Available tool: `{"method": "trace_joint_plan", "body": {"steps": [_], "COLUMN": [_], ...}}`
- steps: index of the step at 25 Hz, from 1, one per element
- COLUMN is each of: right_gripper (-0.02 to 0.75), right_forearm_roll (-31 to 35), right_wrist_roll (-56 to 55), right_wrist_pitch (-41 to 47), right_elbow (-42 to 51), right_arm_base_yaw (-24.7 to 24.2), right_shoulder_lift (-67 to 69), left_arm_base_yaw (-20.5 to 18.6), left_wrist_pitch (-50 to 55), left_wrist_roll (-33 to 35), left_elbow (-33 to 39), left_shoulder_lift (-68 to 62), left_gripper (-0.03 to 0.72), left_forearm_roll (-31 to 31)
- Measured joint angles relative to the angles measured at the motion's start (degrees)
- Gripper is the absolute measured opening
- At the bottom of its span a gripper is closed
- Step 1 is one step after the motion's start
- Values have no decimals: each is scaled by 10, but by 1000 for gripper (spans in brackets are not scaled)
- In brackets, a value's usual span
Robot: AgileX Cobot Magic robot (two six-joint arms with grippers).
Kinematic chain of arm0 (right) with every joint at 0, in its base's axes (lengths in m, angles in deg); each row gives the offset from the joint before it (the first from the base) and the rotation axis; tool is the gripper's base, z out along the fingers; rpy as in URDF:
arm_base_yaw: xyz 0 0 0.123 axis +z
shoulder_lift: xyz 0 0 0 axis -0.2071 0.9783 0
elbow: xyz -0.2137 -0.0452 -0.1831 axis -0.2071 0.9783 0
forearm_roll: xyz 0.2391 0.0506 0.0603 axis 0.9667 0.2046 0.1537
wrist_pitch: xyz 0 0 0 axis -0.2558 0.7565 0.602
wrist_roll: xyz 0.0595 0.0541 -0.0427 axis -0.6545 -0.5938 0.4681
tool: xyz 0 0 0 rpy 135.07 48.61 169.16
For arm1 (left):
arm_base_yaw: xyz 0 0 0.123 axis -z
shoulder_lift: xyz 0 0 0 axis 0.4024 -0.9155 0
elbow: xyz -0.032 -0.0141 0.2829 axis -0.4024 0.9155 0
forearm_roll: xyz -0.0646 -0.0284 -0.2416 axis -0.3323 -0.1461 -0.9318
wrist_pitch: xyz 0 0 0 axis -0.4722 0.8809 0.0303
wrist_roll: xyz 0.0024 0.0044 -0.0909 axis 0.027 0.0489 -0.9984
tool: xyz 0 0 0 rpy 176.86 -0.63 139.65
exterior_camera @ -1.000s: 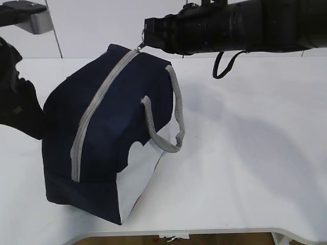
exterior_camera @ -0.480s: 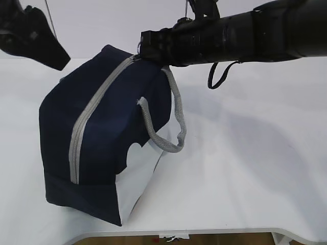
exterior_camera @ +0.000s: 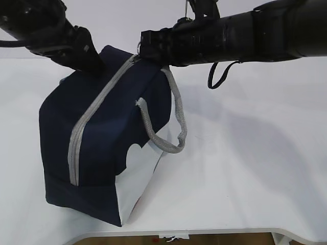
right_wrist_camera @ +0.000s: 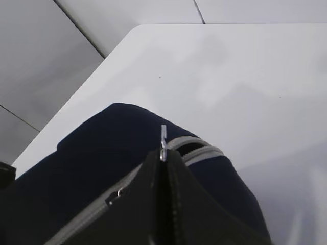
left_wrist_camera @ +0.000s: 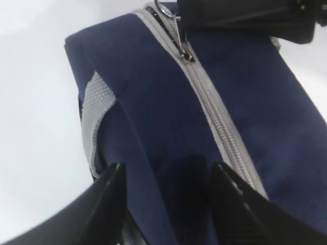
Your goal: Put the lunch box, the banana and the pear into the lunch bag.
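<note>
Broadly, your table (exterior_camera: 255,168) was white and carried one thing, the bag (exterior_camera: 97,153), which sat on its left half, tipped so its grey zipper (exterior_camera: 92,115) ran up the face toward the far top corner. You could see the zipper's teeth meshed along most of the run that showed. A white side panel (exterior_camera: 135,184) faced the camera at the near end, and a grey handle (exterior_camera: 176,122) looped loose over the right side; a second strap (left_wrist_camera: 94,109) showed in your left wrist view.

Your right arm (exterior_camera: 245,33) reached in from the right across the middle. Its gripper (right_wrist_camera: 162,159) was clenched on the ring pull (left_wrist_camera: 166,13) at the zipper's far end.

Your left gripper (left_wrist_camera: 163,196) stood spread, a finger (left_wrist_camera: 104,199) on either side of the navy cloth near the bag's upper left edge, grasping nothing that the views showed.

No box, banana or pear showed in any view.
</note>
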Motion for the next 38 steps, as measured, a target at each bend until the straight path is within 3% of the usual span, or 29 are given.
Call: {"method": "trace_joint_plan", "body": {"steps": [2, 7, 9, 19, 38], "right_gripper": [-10, -10, -10, -10, -10], "right_forearm_roll": [0, 0, 1, 12, 8], "right_wrist_roll": [0, 0, 0, 0, 13], "right_wrist_pitch": [0, 1, 1, 7, -98], "right_elbow": [0, 0, 0, -35, -52], "right_arm_base_yaw": [0, 0, 0, 1, 5], "right_shoulder_lift": [0, 0, 0, 0, 25], "left_arm_base_yaw": [0, 0, 0, 0, 0], "left_wrist_pitch": [-1, -1, -1, 26, 51], "left_wrist_roll": [0, 1, 11, 57, 64], "left_elbow": [0, 0, 0, -1, -3], "left_shoulder_lift": [-5, -8, -8, -8, 27], "left_gripper": [354, 60, 13, 0, -2], "left_forearm_roll": [-2, -2, -2, 18, 47]}}
